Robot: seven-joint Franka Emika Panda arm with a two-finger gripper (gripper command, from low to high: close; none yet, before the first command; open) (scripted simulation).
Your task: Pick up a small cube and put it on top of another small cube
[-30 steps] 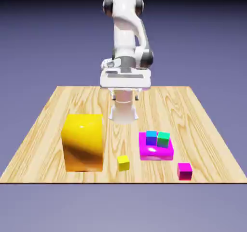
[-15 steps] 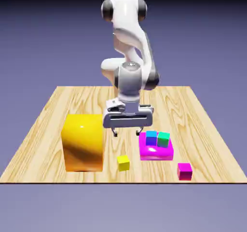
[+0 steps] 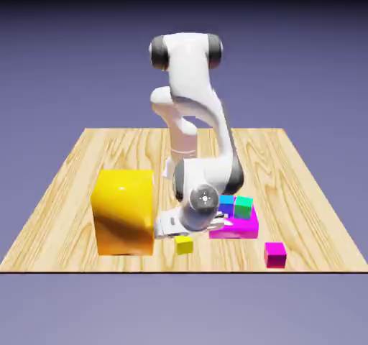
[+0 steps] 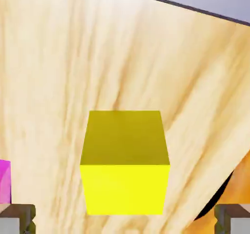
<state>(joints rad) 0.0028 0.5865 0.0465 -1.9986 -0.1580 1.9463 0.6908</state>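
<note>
Step in hand: the reach down to the tiny plain bright-yellow cube (image 3: 185,245), judged from the white arm bent low over it; the grasp itself is not yet made.
Claw: the claw (image 4: 125,218) is spread wide, with one grey fingertip (image 4: 17,218) at each bottom corner of the hand view and the yellow cube large between them, touching neither.
Yellow cube, place: it sits on the pale wooden desk (image 3: 65,185) near the front edge, just beside the lower corner of the big yellow-orange block (image 3: 125,211) and near the flat magenta slab (image 3: 241,226). In the exterior view the claw's body partly covers it from above.
Goal cube: the tiny plain blue cube (image 3: 227,205) stands on the magenta slab, touching or nearly touching a tiny green cube (image 3: 244,207) on its exterior-view right.
Alignment: in the hand view the yellow cube's front face lies square to the line between the fingertips and close to centred, so little correction seems needed.
How to do it well: I would sink straight until the fingertips flank the cube's side faces at mid-height, then close evenly, so it is not nudged.
Watch for: the big block is close on one side; an orange surface shows at the hand view's lower right, so that finger has little room.
After the lift: the green neighbour leaves small margin, so the yellow cube should come down squarely over the blue one.
Other thing: a tiny magenta cube (image 3: 274,254) lies well apart, out of the way.
</note>
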